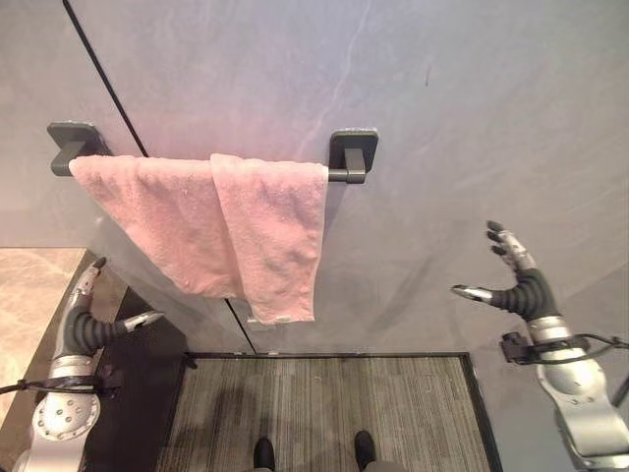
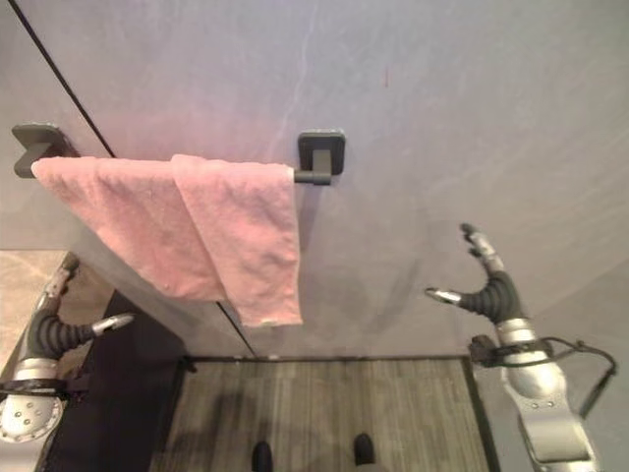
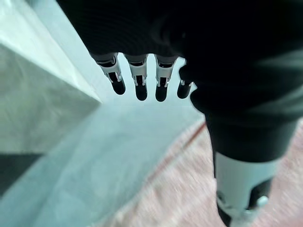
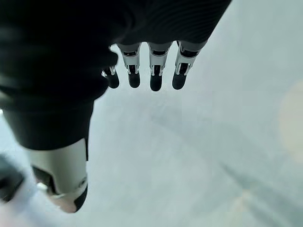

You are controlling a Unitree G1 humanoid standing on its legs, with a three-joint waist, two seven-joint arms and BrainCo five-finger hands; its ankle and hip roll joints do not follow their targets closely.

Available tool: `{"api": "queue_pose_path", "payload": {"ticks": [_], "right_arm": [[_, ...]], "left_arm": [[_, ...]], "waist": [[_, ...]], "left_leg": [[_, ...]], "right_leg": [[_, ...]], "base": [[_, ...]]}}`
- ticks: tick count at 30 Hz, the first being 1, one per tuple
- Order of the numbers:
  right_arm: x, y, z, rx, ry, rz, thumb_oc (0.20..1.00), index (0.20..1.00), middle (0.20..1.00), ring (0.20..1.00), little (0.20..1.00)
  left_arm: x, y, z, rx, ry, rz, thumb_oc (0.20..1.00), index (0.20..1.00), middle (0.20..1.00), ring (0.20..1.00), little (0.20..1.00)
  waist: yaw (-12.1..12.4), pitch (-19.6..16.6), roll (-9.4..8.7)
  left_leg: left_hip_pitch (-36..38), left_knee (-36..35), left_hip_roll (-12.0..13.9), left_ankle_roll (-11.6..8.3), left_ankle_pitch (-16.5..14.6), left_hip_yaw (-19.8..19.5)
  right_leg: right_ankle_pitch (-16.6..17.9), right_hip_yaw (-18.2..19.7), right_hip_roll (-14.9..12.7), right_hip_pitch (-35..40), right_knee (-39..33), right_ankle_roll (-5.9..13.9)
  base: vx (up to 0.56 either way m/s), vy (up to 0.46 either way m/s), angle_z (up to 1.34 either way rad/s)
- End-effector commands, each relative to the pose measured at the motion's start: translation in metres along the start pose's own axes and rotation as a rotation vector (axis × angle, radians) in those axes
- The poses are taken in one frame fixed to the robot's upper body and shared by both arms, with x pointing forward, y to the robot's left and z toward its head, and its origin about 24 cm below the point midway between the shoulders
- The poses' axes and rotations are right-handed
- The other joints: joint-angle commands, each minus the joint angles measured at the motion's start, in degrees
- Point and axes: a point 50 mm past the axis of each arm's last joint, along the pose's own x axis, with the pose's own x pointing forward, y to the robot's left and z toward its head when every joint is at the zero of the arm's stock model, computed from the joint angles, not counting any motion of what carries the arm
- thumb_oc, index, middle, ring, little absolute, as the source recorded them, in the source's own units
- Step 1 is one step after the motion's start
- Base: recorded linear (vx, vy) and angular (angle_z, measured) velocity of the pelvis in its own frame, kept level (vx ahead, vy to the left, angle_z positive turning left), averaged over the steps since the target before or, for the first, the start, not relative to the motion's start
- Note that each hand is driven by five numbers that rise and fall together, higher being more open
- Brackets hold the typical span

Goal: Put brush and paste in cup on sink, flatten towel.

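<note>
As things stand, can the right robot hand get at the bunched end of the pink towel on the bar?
Probably yes: the right robot hand is open, holds nothing, and only bare wall lies between it and the towel.

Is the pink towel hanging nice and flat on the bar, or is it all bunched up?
Bunched up. The pink terry towel hangs on the dark metal bar with one part folded over another, and its bottom edge slants.
</note>
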Motion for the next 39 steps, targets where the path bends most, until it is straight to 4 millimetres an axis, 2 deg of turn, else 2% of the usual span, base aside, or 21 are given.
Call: {"api": "queue_pose_path", "payload": {"ticks": [1, 3, 6, 8, 9, 12, 13, 14, 17, 20, 23, 27, 29, 33, 39], "right_arm": [[0.006, -0.016, 0.031, -0.055, -0.178, -0.144, 1.0, 1.0, 1.0, 1.0, 1.0], [-0.006, -0.027, 0.039, -0.046, -0.219, -0.222, 1.0, 1.0, 1.0, 1.0, 1.0], [-0.021, -0.039, 0.053, -0.078, -0.289, -0.282, 1.0, 1.0, 1.0, 1.0, 1.0], [-0.022, -0.047, 0.074, -0.195, -0.399, -0.314, 1.0, 1.0, 1.0, 1.0, 1.0], [-0.018, -0.052, 0.091, -0.221, -0.503, -0.356, 1.0, 1.0, 1.0, 1.0, 1.0], [-0.015, -0.051, 0.102, -0.192, -0.567, -0.368, 1.0, 1.0, 1.0, 1.0, 1.0], [-0.008, -0.04, 0.13, -0.167, -0.732, -0.315, 1.0, 1.0, 1.0, 1.0, 1.0], [-0.005, -0.035, 0.14, -0.152, -0.794, -0.278, 1.0, 1.0, 1.0, 1.0, 1.0], [0.005, -0.017, 0.165, -0.136, -0.934, -0.142, 1.0, 1.0, 1.0, 1.0, 1.0], [0.019, 0.002, 0.179, -0.19, -0.993, 0.024, 1.0, 1.0, 1.0, 1.0, 1.0], [0.029, 0.012, 0.189, -0.305, -1.033, 0.14, 1.0, 1.0, 1.0, 1.0, 1.0], [0.04, 0.02, 0.198, -0.406, -1.066, 0.223, 1.0, 1.0, 1.0, 1.0, 1.0], [0.049, 0.035, 0.212, -0.452, -1.104, 0.328, 1.0, 1.0, 1.0, 1.0, 1.0], [0.059, 0.048, 0.231, -0.43, -1.145, 0.314, 1.0, 1.0, 1.0, 1.0, 1.0], [0.065, 0.06, 0.243, -0.399, -1.163, 0.279, 1.0, 1.0, 1.0, 1.0, 1.0]], "left_arm": [[0.008, 0.036, 0.019, 0.134, -0.132, 0.169, 1.0, 1.0, 1.0, 1.0, 1.0], [0.001, 0.054, 0.02, 0.286, -0.143, 0.239, 1.0, 1.0, 1.0, 1.0, 1.0], [-0.01, 0.074, 0.025, 0.418, -0.181, 0.322, 1.0, 1.0, 1.0, 1.0, 1.0], [-0.009, 0.085, 0.045, 0.538, -0.288, 0.342, 1.0, 1.0, 1.0, 1.0, 1.0], [-0.004, 0.091, 0.068, 0.6, -0.407, 0.37, 1.0, 1.0, 1.0, 1.0, 1.0], [-0.002, 0.091, 0.079, 0.616, -0.468, 0.368, 1.0, 1.0, 1.0, 1.0, 1.0], [0.003, 0.089, 0.108, 0.618, -0.616, 0.357, 1.0, 1.0, 1.0, 1.0, 1.0], [0.004, 0.086, 0.117, 0.607, -0.673, 0.34, 1.0, 1.0, 1.0, 1.0, 1.0], [0.011, 0.074, 0.139, 0.516, -0.804, 0.283, 1.0, 1.0, 1.0, 1.0, 1.0], [0.02, 0.063, 0.152, 0.494, -0.87, 0.174, 1.0, 1.0, 1.0, 1.0, 1.0], [0.027, 0.055, 0.159, 0.538, -0.898, 0.081, 1.0, 1.0, 1.0, 1.0, 1.0], [0.034, 0.054, 0.157, 0.61, -0.88, 0.031, 1.0, 1.0, 1.0, 1.0, 1.0], [0.04, 0.057, 0.152, 0.657, -0.847, 0.019, 1.0, 1.0, 1.0, 1.0, 1.0], [0.044, 0.059, 0.149, 0.643, -0.823, 0.04, 1.0, 1.0, 1.0, 1.0, 1.0], [0.049, 0.056, 0.146, 0.576, -0.801, 0.087, 1.0, 1.0, 1.0, 1.0, 1.0]], "waist": [[-0.63, -2.18, -2.62], [-1.11, -2.12, -2.47], [-1.23, -2.52, -2.47], [-1.03, -2.65, -2.36], [-0.89, -2.81, -2.26], [-0.77, -2.94, -2.29], [-0.09, -3.43, -2.2], [0.15, -3.6, -2.28], [0.9, -3.99, -2.48], [1.49, -3.96, -2.82], [1.76, -3.8, -2.79], [2.34, -3.71, -2.73], [3.37, -3.28, -2.69], [4.38, -2.28, -2.68], [4.7, -1.52, -2.64]], "left_leg": [[0.77, 0.45, 0.45, -0.02, -1.33, 2.87], [0.58, 0.45, 0.45, 0.01, -0.79, 2.95], [0.79, 0.45, 0.34, -0.14, -1.53, 2.78], [0.73, 0.45, 0.32, -0.27, -1.5, 2.61], [0.84, 0.47, 0.33, -0.33, -1.2, 2.53], [0.93, 0.45, 0.31, -0.39, -1.49, 2.44], [1.14, 0.46, 0.19, -0.34, -1.55, 2.26], [1.26, 0.46, 0.15, -0.3, -1.57, 2.24], [1.58, 0.46, -0.12, -0.17, -1.56, 2.19], [1.99, 0.48, -0.4, -0.08, -1.53, 2.1], [2.37, 0.48, -0.59, -0.12, -1.48, 2.06], [2.38, 0.45, -0.83, -0.28, -1.34, 1.9], [1.47, 0.45, -1.0, -0.33, -0.86, 1.7], [0.63, 0.45, -1.22, -0.24, -0.54, 1.29], [-0.3, 0.45, -1.46, -0.07, -0.33, 1.01]], "right_leg": [[1.12, 0.23, -6.9, -0.54, -0.08, 4.97], [1.58, 0.55, -6.91, -0.86, -0.05, 4.91], [0.83, 0.52, -7.12, -0.56, -0.02, 5.02], [0.76, 0.4, -7.15, -0.48, -0.01, 5.17], [1.1, 0.28, -7.17, -0.37, 0.11, 5.27], [0.93, 0.28, -7.24, -0.19, 0.02, 5.34], [1.04, 0.15, -7.34, 0.04, 0.04, 5.44], [1.08, 0.12, -7.38, 0.16, 0.04, 5.45], [1.19, 0.14, -7.6, 0.54, 0.08, 5.42], [1.12, 0.13, -7.78, 1.08, 0.27, 5.21], [1.09, -0.03, -7.9, 1.54, 0.33, 5.09], [1.32, -0.56, -8.17, 1.8, 0.15, 5.16], [1.69, -1.07, -8.3, 1.3, 0.01, 5.14], [1.84, -1.47, -8.45, 0.87, -0.01, 5.03], [2.1, -1.37, -8.56, 0.08, 0.02, 4.81]], "base": [[0.0, 0.0, 0.0], [0.0, 0.0, 0.0], [0.02, 0.004, 0.0], [-0.02, 0.0, 0.0], [0.0, 0.0, 0.0], [0.0, 0.0, 0.0], [0.0, 0.0, 0.0], [0.0, 0.0, 0.0], [0.0, 0.0, 0.0], [-0.02, 0.006, 0.04], [0.0, 0.002, 0.01], [0.0, 0.004, 0.03], [-0.03, 0.013, 0.12], [-0.01, 0.004, 0.11], [-0.01, 0.005, 0.08]]}}
